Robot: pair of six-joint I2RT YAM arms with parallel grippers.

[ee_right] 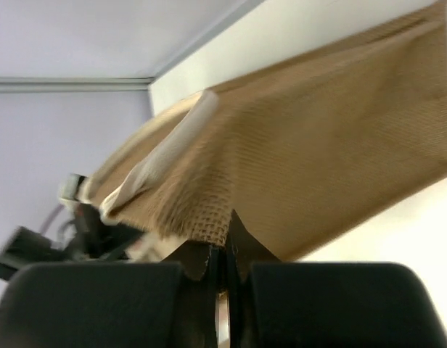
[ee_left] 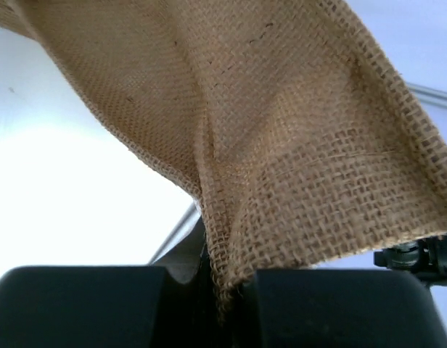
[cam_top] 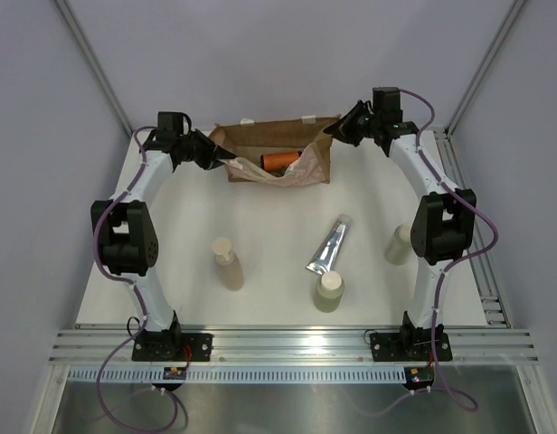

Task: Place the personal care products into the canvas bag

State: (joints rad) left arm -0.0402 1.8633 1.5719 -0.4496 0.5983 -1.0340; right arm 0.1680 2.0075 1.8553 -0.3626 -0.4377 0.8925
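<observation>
Canvas bag (cam_top: 271,136) is pinched at both top corners by the jaws; slipping weave could collapse its mouth.

Our tally, kind by kind

We count three beige bottles with cream caps: the left bottle (cam_top: 229,264), the middle bottle (cam_top: 329,291) and the right bottle (cam_top: 399,244). We count one silver tube (cam_top: 329,246), one orange bottle (cam_top: 280,160) and one canvas bag (cam_top: 260,136). We also count two robot arms, the left arm (cam_top: 134,237) and the right arm (cam_top: 438,226). Whether the bag hides more, we cannot tell.
</observation>
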